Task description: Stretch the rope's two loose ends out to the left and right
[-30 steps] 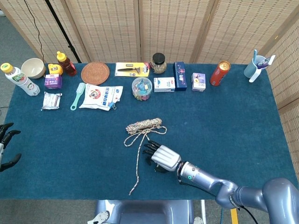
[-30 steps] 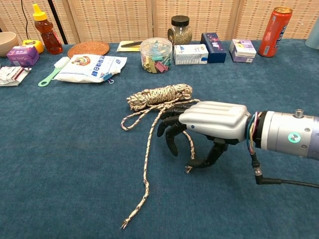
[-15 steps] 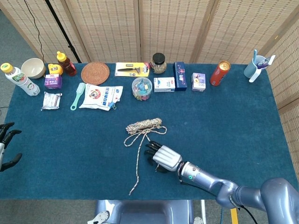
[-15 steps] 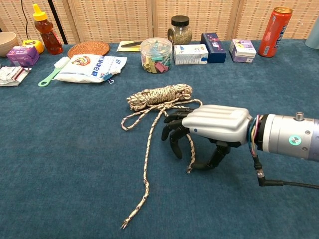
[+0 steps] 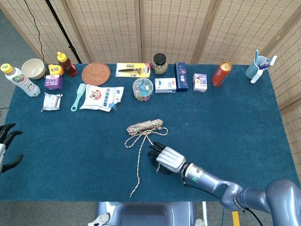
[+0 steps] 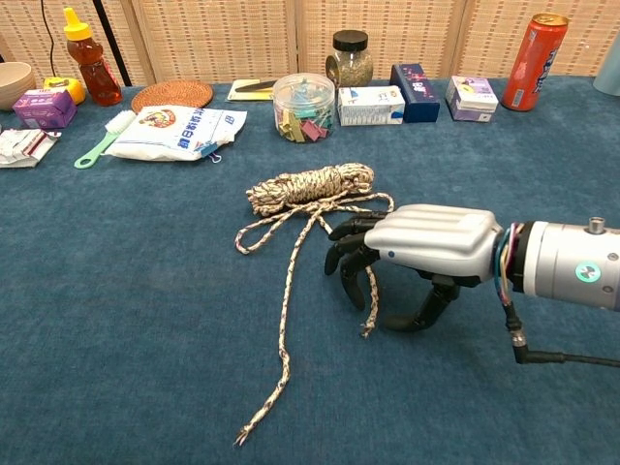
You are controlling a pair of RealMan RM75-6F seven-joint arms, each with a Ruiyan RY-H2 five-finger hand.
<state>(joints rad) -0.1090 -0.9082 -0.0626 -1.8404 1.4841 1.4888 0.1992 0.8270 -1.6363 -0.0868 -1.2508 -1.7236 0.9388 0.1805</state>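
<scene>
The rope's coiled bundle (image 5: 145,125) (image 6: 310,184) lies mid-table. One long loose end (image 6: 281,339) trails toward the near edge and stops at a frayed tip (image 5: 132,193). A short loose end (image 6: 371,295) runs under my right hand (image 5: 167,159) (image 6: 426,242). That hand hovers palm down, with the fingers (image 6: 354,271) hanging on one side of the short end and the thumb on the other, not closed on it. My left hand (image 5: 5,146) hangs with its fingers apart over the table's left end, far from the rope.
Along the far edge stand a clip tub (image 6: 298,107), a jar (image 6: 350,58), small boxes (image 6: 370,105), a red can (image 6: 531,48), a snack bag (image 6: 174,131), a green brush (image 6: 102,139) and a sauce bottle (image 6: 82,44). The blue cloth table (image 5: 70,141) ends close below the rope's tip.
My right hand has slid slightly right and toward the near edge above the short end. The rope has not shifted. The left hand is still.
</scene>
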